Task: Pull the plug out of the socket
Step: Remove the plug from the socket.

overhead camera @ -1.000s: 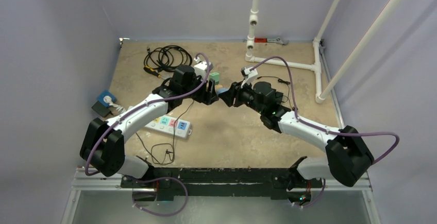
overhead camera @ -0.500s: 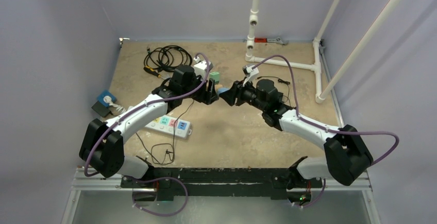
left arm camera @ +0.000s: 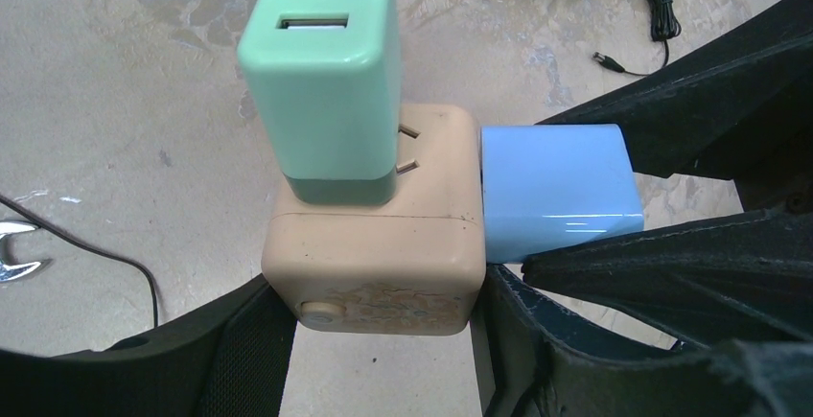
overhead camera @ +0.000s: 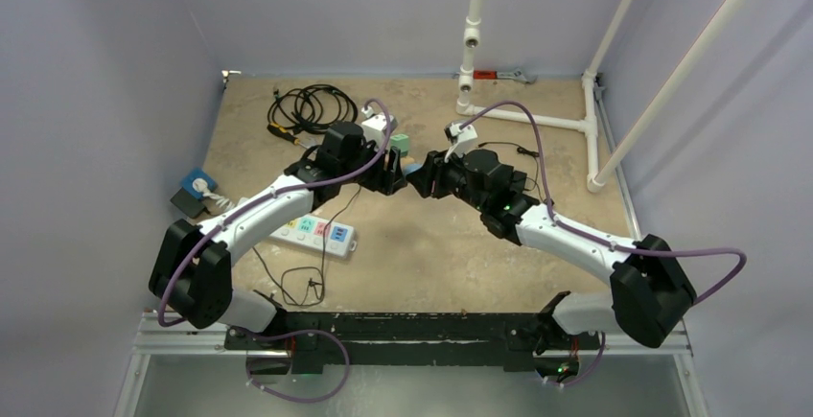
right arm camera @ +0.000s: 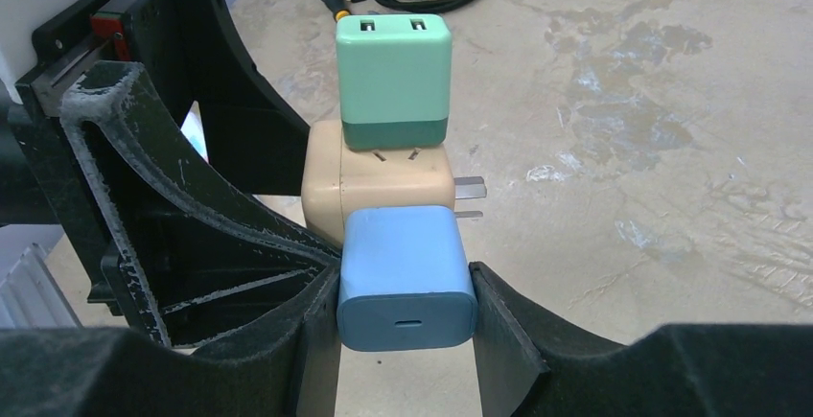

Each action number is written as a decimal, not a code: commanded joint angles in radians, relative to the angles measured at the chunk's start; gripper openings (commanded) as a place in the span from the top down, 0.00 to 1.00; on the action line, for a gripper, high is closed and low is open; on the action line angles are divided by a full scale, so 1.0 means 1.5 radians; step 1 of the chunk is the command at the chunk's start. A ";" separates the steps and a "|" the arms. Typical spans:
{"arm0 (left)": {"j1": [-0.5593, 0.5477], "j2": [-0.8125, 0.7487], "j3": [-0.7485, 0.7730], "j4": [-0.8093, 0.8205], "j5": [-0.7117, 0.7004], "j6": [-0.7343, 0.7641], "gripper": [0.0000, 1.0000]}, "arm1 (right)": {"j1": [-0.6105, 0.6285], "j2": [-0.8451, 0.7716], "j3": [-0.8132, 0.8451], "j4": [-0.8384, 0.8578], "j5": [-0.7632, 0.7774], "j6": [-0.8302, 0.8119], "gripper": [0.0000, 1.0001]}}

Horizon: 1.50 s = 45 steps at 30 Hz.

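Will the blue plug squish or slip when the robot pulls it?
Probably no squish: the blue plug looks like a hard, boxy shell. Its glossy sides might slip, though the right gripper clamps two flat faces. Small, so likely light. It may stick in the beige socket first.

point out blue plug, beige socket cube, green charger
blue square plastic plug [right arm camera: 407, 268], right wrist view, top face
beige plastic socket cube [left arm camera: 383, 259], left wrist view, near face
green two-port usb charger [right arm camera: 393, 62], right wrist view, pale body
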 commanded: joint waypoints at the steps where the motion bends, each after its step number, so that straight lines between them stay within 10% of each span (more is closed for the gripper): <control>1: -0.014 -0.006 0.017 0.011 0.013 0.004 1.00 | -0.006 -0.013 0.039 -0.001 0.096 -0.008 1.00; 20: -0.031 -0.031 0.031 -0.019 0.127 0.119 1.00 | -0.007 -0.060 -0.003 0.060 -0.230 -0.063 1.00; 45: -0.079 0.002 0.003 0.011 -0.057 0.044 1.00 | 0.024 -0.052 0.027 -0.050 0.049 0.121 1.00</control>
